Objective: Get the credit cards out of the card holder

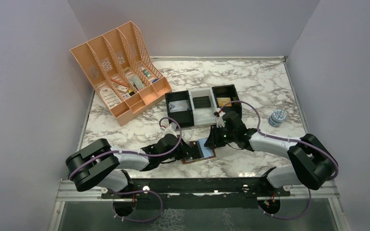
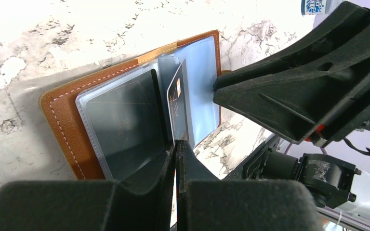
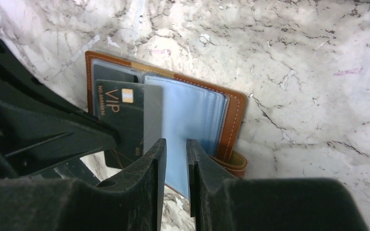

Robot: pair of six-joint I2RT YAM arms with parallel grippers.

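Some cards are already out: the holder (image 1: pixel 200 150) lies open on the bench (image 1: pixel 250 82), right jaws part open at its blue leaf (image 3: pixel 183 110), left jaws shut on a dark card (image 3: pixel 125 115) seemingly part-drawn from its sleeve, with others likely still inside.

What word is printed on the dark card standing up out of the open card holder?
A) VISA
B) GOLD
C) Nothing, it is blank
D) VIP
D: in the right wrist view, the dark card in the open card holder shows gold "VIP" lettering beside a chip.
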